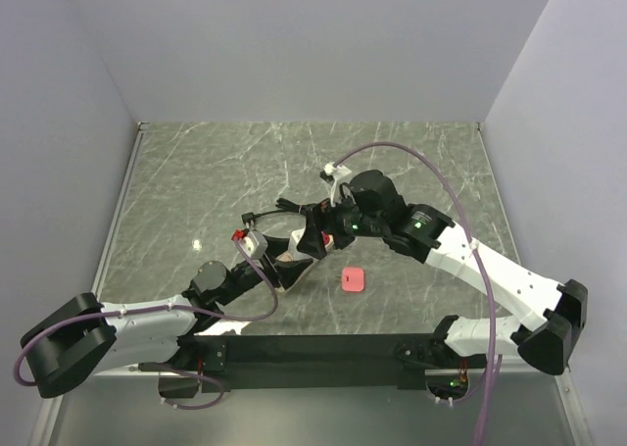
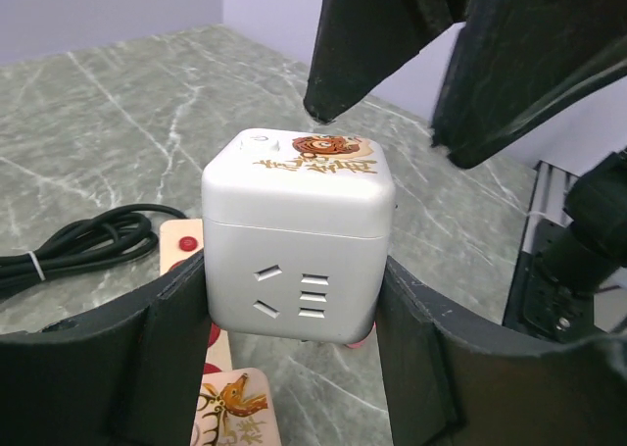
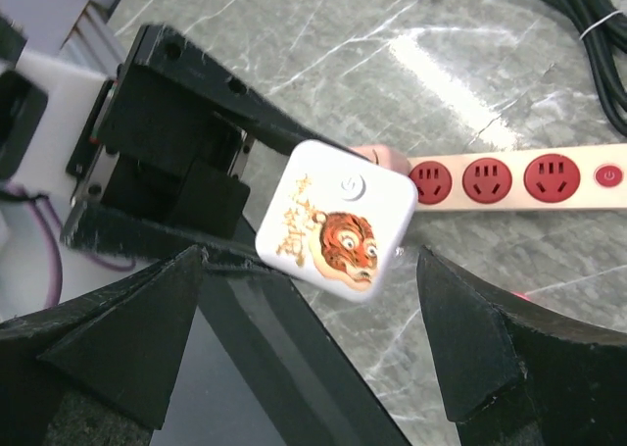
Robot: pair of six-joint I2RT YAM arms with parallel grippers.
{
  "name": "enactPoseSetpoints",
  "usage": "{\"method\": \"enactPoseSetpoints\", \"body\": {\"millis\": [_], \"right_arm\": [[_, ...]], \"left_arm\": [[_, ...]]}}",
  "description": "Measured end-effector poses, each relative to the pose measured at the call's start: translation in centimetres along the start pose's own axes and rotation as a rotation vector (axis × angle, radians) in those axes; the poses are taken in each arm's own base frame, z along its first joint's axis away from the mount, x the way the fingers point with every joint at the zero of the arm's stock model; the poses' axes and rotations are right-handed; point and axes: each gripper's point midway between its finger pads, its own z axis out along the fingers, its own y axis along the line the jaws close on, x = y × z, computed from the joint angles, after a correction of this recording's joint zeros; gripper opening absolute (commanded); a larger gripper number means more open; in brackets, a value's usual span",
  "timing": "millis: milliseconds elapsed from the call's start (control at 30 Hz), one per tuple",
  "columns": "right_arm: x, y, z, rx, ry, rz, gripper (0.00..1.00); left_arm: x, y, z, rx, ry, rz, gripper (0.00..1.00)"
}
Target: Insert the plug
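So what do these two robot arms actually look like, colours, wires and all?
Both the left arm and right arm have white links between chunky black joints. A lilac cable loops loosely along each, and small green lights glow on the right arm. Each ends in two broad, matte black wedge-shaped fingers.

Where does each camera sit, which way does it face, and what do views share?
Top external: above and behind the bases, looking down at the grey marbled table; left arm, right arm show.
Left wrist: on the left hand, facing across the white plastic tiger-sticker cube adapter it grips; own fingers show.
Right wrist: on the open right hand, looking down; own fingers show.
Both wrist views share that adapter.
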Motion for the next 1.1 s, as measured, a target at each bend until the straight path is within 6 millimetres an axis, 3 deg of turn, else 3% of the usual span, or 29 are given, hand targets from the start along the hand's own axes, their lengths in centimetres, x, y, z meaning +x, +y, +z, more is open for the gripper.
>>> {"method": "enactPoseSetpoints", "body": {"millis": [367, 667, 767, 800, 867, 967, 1000, 1033, 1067, 1100], "right_arm": [[-0.7, -1.3, 1.8, 0.107, 0.028, 0.006, 0.97], [1.3, -1.9, 3.8, 0.115, 0.122, 0.014, 0.95], [1.8, -1.6, 3.9, 0.101, 0.145, 0.009, 0.82], [1.9, -1.5, 3.9, 0.093, 0.150, 0.006, 0.70], [2.1, -1.4, 4.0, 0.085, 0.158, -0.004, 0.60], [2.3, -1.6, 4.1, 0.083, 0.167, -0.006, 0.37], [2.3, -1.6, 4.2, 0.082, 0.170, -0.009, 0.18], [2.4, -1.6, 4.2, 0.081, 0.171, -0.012, 0.08], [2.4, -1.6, 4.2, 0.080, 0.172, -0.015, 0.00], [2.3, -1.6, 4.2, 0.080, 0.170, -0.017, 0.00]], "left_arm": [[0.2, 0.4, 0.0, -0.048, -0.001, 0.034, 0.01], [0.7, 0.4, 0.0, -0.061, 0.015, 0.055, 0.01], [0.8, 0.5, 0.0, -0.070, 0.017, 0.061, 0.01], [0.8, 0.5, 0.0, -0.073, 0.017, 0.064, 0.01], [0.8, 0.6, 0.0, -0.081, 0.018, 0.070, 0.01], [1.1, 0.8, 0.0, -0.093, 0.028, 0.078, 0.01], [1.2, 0.9, -0.1, -0.096, 0.033, 0.079, 0.01], [1.3, 0.9, -0.1, -0.098, 0.034, 0.078, 0.03], [1.3, 0.9, 0.0, -0.100, 0.035, 0.078, 0.17], [1.3, 1.0, 0.0, -0.103, 0.035, 0.078, 0.26]]}}
